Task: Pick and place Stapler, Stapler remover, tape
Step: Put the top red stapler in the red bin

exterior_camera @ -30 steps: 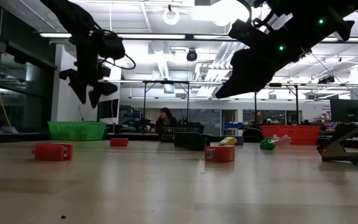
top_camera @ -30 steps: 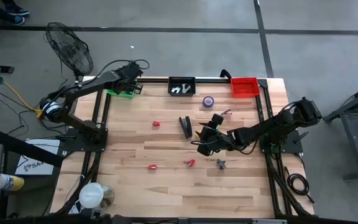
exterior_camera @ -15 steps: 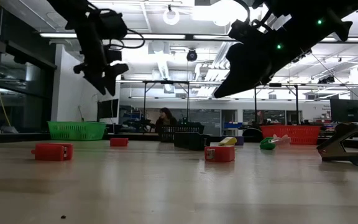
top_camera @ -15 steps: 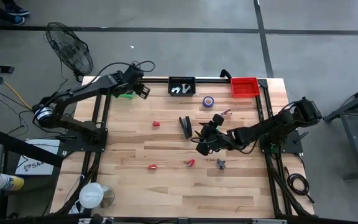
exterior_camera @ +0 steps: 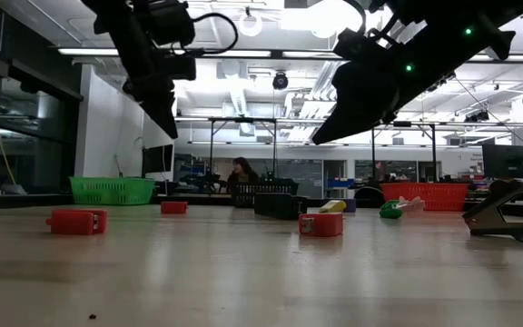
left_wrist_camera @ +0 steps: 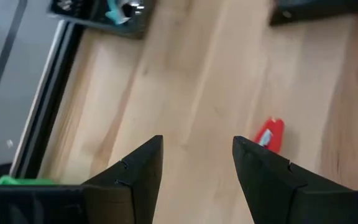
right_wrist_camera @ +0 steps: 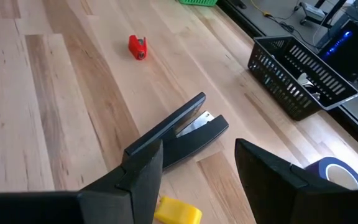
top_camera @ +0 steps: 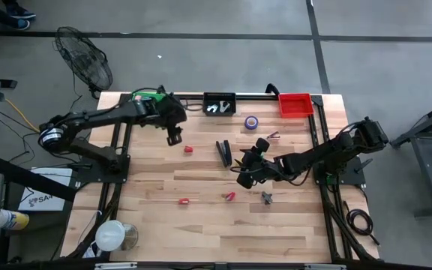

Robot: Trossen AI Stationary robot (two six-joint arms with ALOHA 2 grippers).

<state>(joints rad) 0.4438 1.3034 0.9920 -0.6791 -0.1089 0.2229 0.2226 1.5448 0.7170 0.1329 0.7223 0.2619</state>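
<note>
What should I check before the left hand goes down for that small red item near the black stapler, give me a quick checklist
1. Left hand open and empty: ok, the fingers stand apart with bare wood between them.
2. Small red item in the left wrist view: ok, it lies ahead of the fingers, off to one side, not yet between them.
3. Room around the small red item: ok, it lies alone on the table, apart from the black stapler.
4. Right hand clear of the path: ok, it hovers beside the black stapler, apart from the red item.
5. Right hand empty: ok, its fingers are apart with nothing between them.
6. Left hand's height above the table: cannot tell exactly; the low view shows it raised.
</note>
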